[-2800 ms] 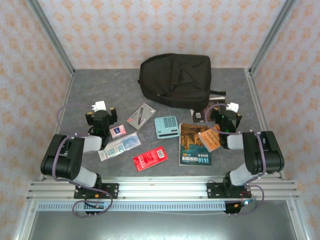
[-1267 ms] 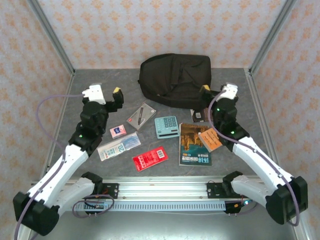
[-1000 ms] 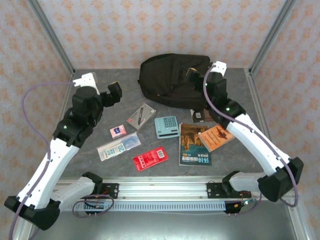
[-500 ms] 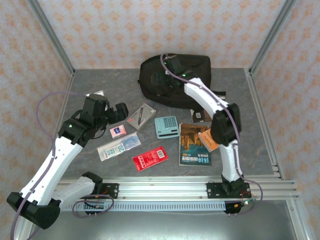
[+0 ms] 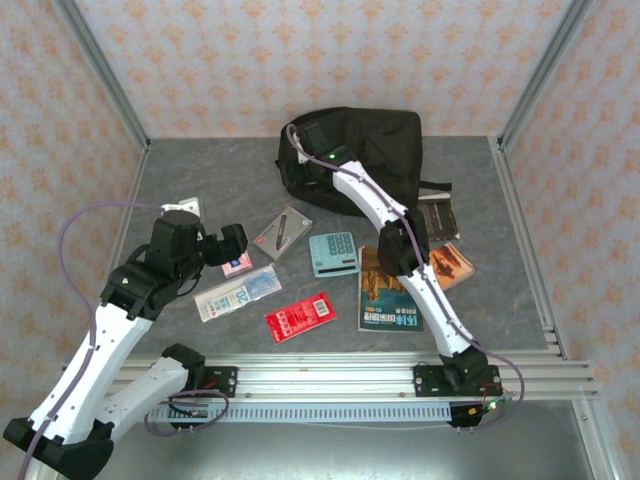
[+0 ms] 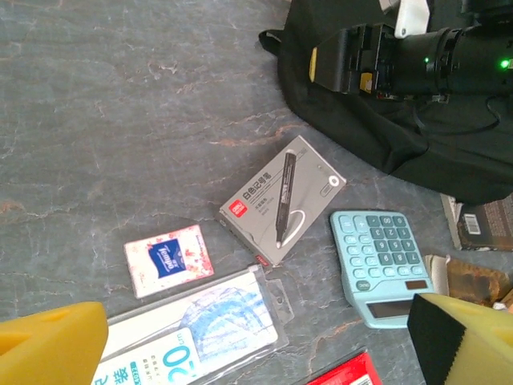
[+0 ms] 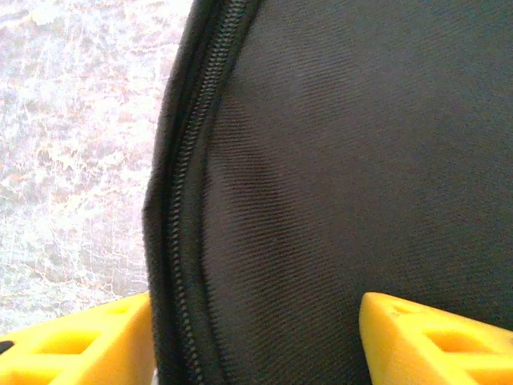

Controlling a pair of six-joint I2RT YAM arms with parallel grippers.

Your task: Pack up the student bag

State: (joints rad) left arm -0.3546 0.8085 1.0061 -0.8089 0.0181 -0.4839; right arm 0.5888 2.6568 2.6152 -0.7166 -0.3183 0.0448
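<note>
At the far middle of the grey worktop [image 5: 200,180]: the student bag [image 5: 385,150], black, lying flat. On its left-hand end, the right pincer [image 7: 255,329], at the tip of the right arm stretched across from the near edge. Yellow fingertips [image 7: 76,341] set apart at a middling width, astride a ridge of black cloth with a closed zip down it. Not to be told whether the pads press the cloth.

On the near side of the bag, well apart from it and toward the left arm: the left pincer [image 6: 256,353], spread wide, holding nothing, hanging above the worktop. Close under it, a small white-and-pink tissue packet [image 6: 168,260] and a clear sleeve [image 6: 192,333] printed with a blue 20, just beside each other.

Between that pincer and the bag, a grey pen box [image 6: 282,199], tilted, with a black pen pictured on its lid. Just beside the box, on the bag's near side, a pale blue calculator [image 6: 383,265], keys up. Farther from the bag than the sleeve, a red packet [image 5: 300,316] with a barcode label.

On the near side of the bag's right-hand end, a dark booklet [image 5: 438,216], close to the bag's strap. Farther from the bag, an orange booklet [image 5: 452,268] and a brown-covered book [image 5: 388,290], partly under the right arm, edges touching or overlapping, hard to say which.
</note>
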